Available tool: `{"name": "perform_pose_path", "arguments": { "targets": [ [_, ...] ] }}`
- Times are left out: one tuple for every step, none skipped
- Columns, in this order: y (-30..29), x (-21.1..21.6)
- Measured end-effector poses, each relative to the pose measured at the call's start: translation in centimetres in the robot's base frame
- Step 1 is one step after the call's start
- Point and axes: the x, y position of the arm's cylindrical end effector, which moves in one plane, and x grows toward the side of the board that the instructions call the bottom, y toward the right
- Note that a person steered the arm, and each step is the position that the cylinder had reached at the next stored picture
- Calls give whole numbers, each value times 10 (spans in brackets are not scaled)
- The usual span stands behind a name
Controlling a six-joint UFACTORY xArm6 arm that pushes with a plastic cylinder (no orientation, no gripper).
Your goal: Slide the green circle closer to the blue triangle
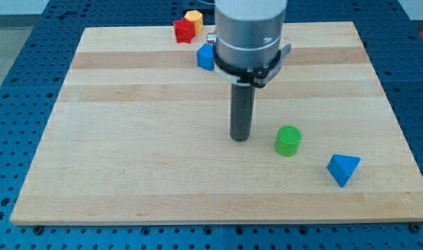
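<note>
The green circle point(288, 140) is a short green cylinder standing on the wooden board, right of centre. The blue triangle point(343, 169) lies lower and to the view's right of it, with a gap of bare wood between them. My tip point(239, 138) rests on the board just to the view's left of the green circle, with a small gap between them. The rod hangs from the grey arm body at the view's top centre.
A blue block point(205, 57) sits beside the arm body at the view's top, partly hidden by it. A red block point(185, 30) and an orange block point(194, 17) stand together at the board's top edge. The wooden board point(128, 153) lies on a blue perforated table.
</note>
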Motion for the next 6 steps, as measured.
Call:
{"name": "perform_pose_path", "arguments": {
  "targets": [
    [5,15],
    [32,14],
    [51,13],
    [72,6],
    [104,-9],
    [114,-17]
  ]
}}
